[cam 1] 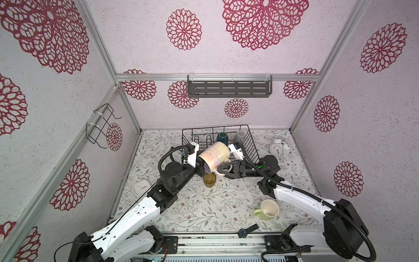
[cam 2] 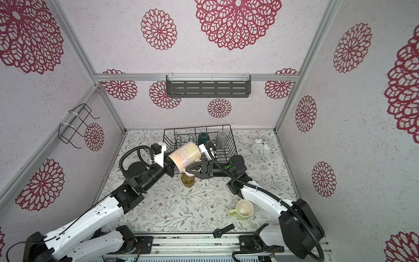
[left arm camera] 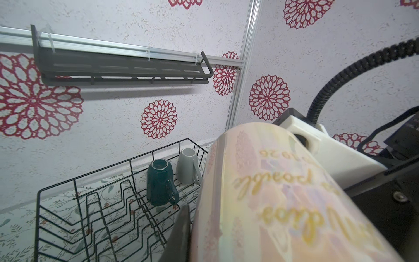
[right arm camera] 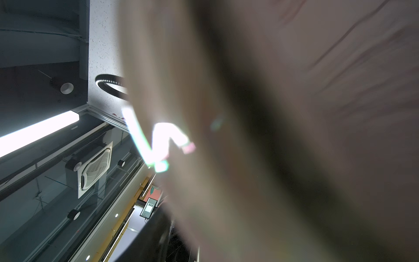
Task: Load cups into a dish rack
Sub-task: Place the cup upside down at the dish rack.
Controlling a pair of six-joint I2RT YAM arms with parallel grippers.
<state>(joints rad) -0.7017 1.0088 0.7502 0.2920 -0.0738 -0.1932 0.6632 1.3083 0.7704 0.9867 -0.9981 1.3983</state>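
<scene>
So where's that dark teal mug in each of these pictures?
In a top view: dark teal mug, near the picture's centre.
In a top view: the mug, again central, slightly further left.
Left wrist view: the mug, lower middle, upside down.
Right wrist view: not in it.
Shared landmark: the grey mug beside it in the dish rack.

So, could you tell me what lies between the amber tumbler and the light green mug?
Nothing: only bare floral table cover lies between the amber tumbler and the light green mug, as both top views show.
</scene>
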